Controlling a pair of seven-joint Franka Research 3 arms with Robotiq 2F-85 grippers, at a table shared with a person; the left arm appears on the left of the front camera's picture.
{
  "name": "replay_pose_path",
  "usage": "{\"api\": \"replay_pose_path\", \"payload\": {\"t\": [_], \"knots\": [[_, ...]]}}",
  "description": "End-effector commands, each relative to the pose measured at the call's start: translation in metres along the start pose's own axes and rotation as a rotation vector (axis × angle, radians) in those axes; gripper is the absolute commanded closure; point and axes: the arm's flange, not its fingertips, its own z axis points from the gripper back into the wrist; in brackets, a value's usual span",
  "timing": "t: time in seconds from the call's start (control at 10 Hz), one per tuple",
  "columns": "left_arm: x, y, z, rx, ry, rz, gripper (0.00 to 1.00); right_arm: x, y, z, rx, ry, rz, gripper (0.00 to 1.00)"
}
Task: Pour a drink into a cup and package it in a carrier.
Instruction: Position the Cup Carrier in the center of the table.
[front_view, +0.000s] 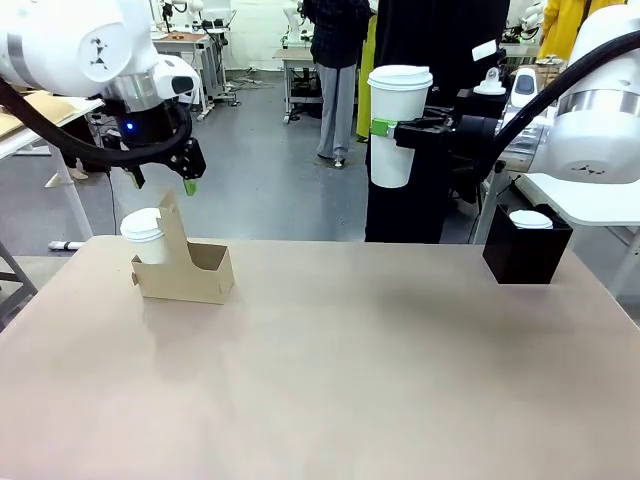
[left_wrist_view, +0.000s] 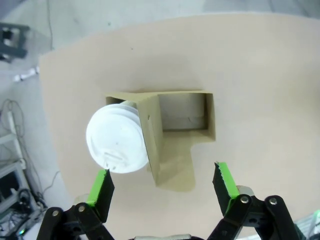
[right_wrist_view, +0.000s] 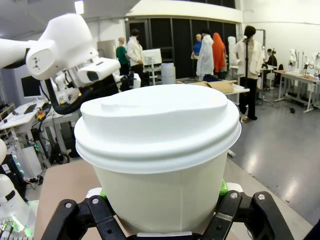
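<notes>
- Packaging step: right jaws gripped the lidded cup (front_view: 400, 100), aloft at upper centre.
- Left jaws hung open above the carrier (front_view: 195, 275), left on the surface (front_view: 350, 380).
- Next, probably: lower the cup into the empty slot (left_wrist_view: 182, 112).

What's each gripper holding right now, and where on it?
The right gripper holds the lidded cup by its side wall, about mid-height. The left gripper is open above the carrier, holding nothing.
</notes>
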Motion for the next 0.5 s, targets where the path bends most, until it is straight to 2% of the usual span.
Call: {"api": "replay_pose_path", "payload": {"t": [0.0, 0.3, 0.4], "knots": [[0.008, 0.006, -0.009, 0.011, 0.027, 0.045, 0.0, 0.005, 0.001, -0.002, -0.004, -0.001, 0.022, 0.2], [0.012, 0.015, -0.029, 0.004, 0.042, 0.057, 0.0, 0.005, 0.001, -0.002, -0.004, -0.001, 0.022, 0.2], [0.012, 0.017, -0.033, 0.006, 0.04, 0.063, 0.55, 0.005, 0.001, -0.002, -0.004, -0.001, 0.022, 0.2]]}}
